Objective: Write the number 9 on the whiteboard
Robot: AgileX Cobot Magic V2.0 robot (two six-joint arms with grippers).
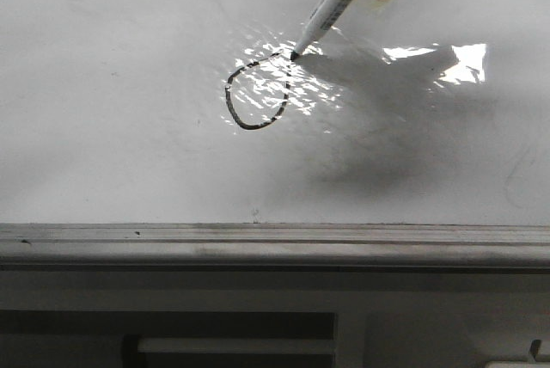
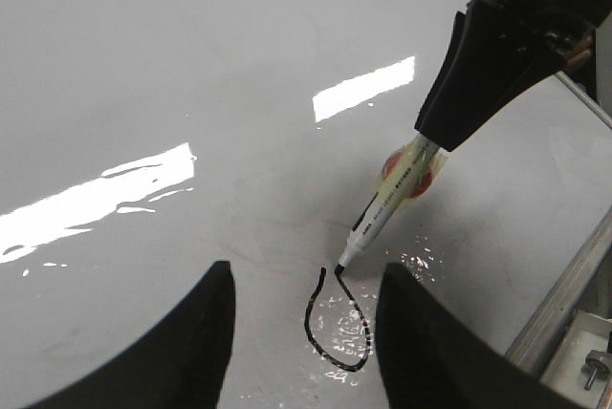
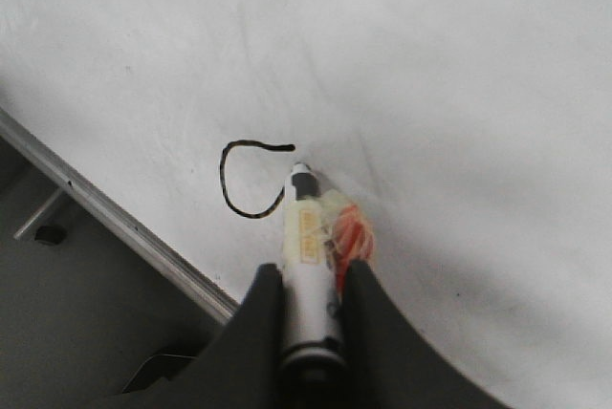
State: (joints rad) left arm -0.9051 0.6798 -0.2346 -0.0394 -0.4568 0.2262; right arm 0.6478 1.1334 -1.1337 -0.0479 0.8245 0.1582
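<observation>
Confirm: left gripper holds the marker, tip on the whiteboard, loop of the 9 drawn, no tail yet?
Wrong arm. The right wrist view shows the right gripper shut on the marker; the left gripper is open. The rest holds: tip on the whiteboard, loop of the number 9 drawn, no tail.

The whiteboard (image 1: 112, 110) is glossy white with faint grey smudges and bright white glare patches on its wrinkled film; its frame edge (image 1: 275, 243) is grey. The number 9 (image 1: 256, 93), so far only a loop, is a thin black line. The marker (image 1: 331, 11) has a white barrel with black print, a black tip, a yellowish band and an orange-red patch at its upper part. The right gripper (image 3: 308, 309) is black, and the left gripper (image 2: 301, 333) has black fingers too.
</observation>
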